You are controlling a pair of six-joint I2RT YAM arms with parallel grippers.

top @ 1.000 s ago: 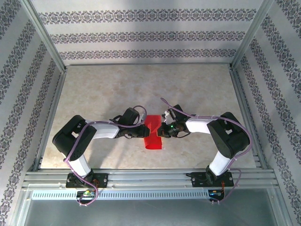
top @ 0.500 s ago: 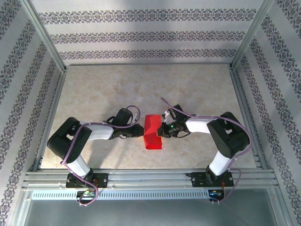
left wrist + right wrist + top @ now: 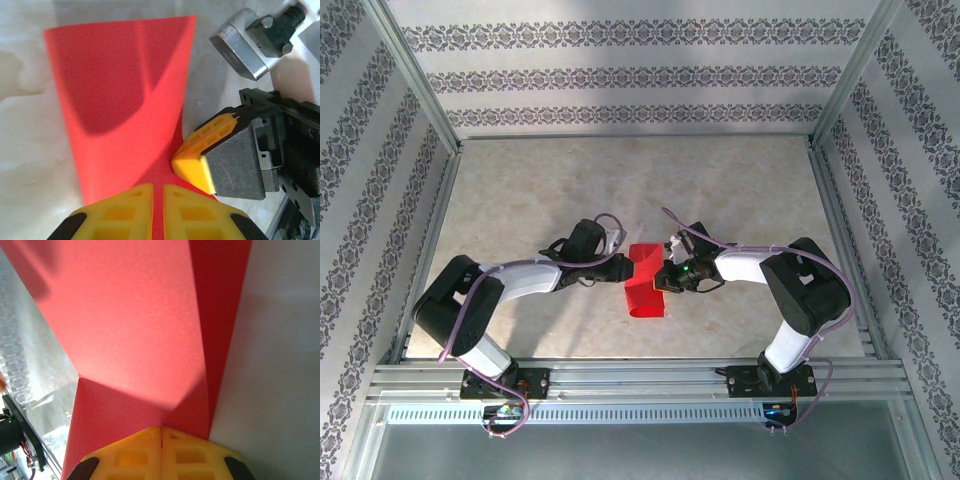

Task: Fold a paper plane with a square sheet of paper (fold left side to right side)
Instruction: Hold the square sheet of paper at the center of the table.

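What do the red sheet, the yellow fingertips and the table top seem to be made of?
Red sheet: thin matte paper, it seems; it bends and holds sharp creases.
Yellow fingertips: probably moulded or printed plastic, matte, with hollow ribbed cells.
Table top: a pale, marble-like mottled pattern, perhaps slightly glossy; I cannot tell whether it is stone, laminate or a printed cover.

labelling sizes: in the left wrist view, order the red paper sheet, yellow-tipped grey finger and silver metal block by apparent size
1. red paper sheet
2. yellow-tipped grey finger
3. silver metal block
The finger looks nearer the camera, so second versus third is unsure.
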